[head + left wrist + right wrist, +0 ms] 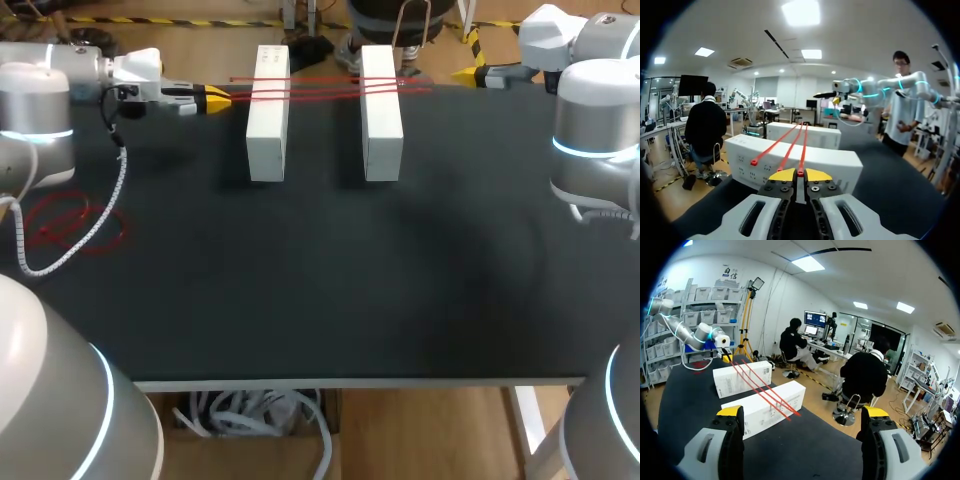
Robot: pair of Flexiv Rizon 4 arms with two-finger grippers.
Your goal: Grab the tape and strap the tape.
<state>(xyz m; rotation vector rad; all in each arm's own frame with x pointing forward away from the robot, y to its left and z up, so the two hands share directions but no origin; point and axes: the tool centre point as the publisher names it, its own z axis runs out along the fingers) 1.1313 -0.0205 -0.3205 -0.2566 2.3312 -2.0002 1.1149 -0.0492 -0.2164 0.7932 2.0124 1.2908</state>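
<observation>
Two white boxes, the left box point(268, 112) and the right box point(381, 112), stand side by side at the back of the black table point(320, 280). Several thin red tapes point(320, 88) lie across their tops. At the left box's left side my left gripper point(215, 99) is shut on the end of one tape. In the left wrist view the yellow tips of that gripper point(800, 174) pinch the tape point(802, 150), which runs ahead over both boxes. My right gripper point(468, 74) is beyond the right box, open wide and empty. In its own view the right gripper point(802, 412) faces the boxes point(762, 407).
A loose heap of red tape point(70, 222) lies on the table at the left, under my left arm's white coiled cable point(95, 225). One tape's free end point(754, 162) juts out past the near box's edge beside the left gripper.
</observation>
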